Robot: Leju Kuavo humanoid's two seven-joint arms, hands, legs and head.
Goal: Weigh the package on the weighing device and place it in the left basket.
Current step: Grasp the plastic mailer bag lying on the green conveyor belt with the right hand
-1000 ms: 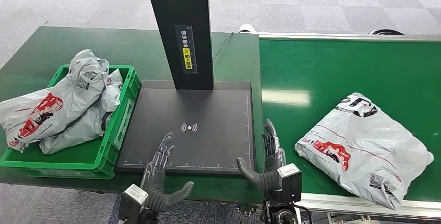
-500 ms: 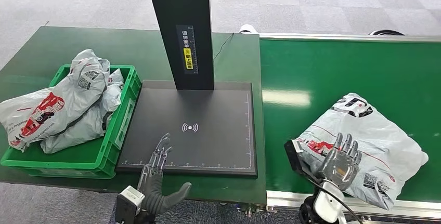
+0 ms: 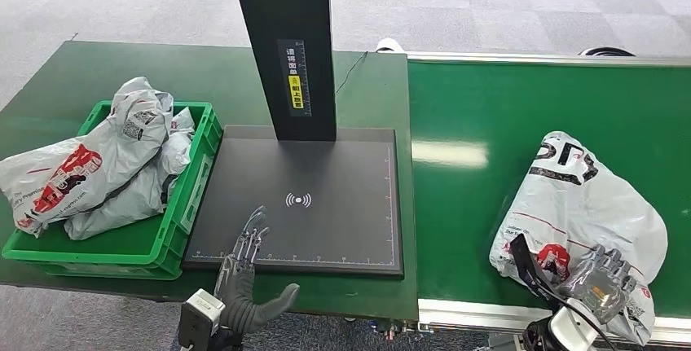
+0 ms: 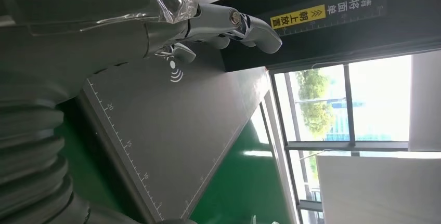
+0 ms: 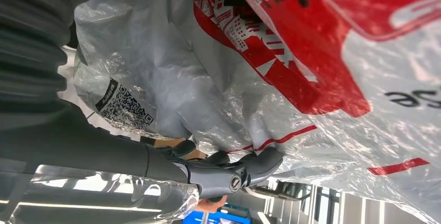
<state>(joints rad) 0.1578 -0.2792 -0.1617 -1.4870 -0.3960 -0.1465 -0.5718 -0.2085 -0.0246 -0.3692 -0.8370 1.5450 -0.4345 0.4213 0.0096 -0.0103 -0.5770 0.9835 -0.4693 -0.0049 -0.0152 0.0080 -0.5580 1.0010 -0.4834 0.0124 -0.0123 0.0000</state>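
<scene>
Our right hand (image 3: 601, 280) on near edge of package (image 3: 580, 221), fingers against film; firm hold or mere press, we cannot tell. Package lies on belt (image 3: 481, 115), right of scale (image 3: 326, 221). Our left hand (image 3: 244, 265) open, fingers spread over scale's near edge, holding nothing.

Risks, as we judge: slick film slips from fingers; limp bag sags, snags on belt rim. Bag: glossy grey plastic, wrinkled, red print. Scale: matte black slab. Basket (image 3: 189, 204): green, rigid, already piled with bags.
</scene>
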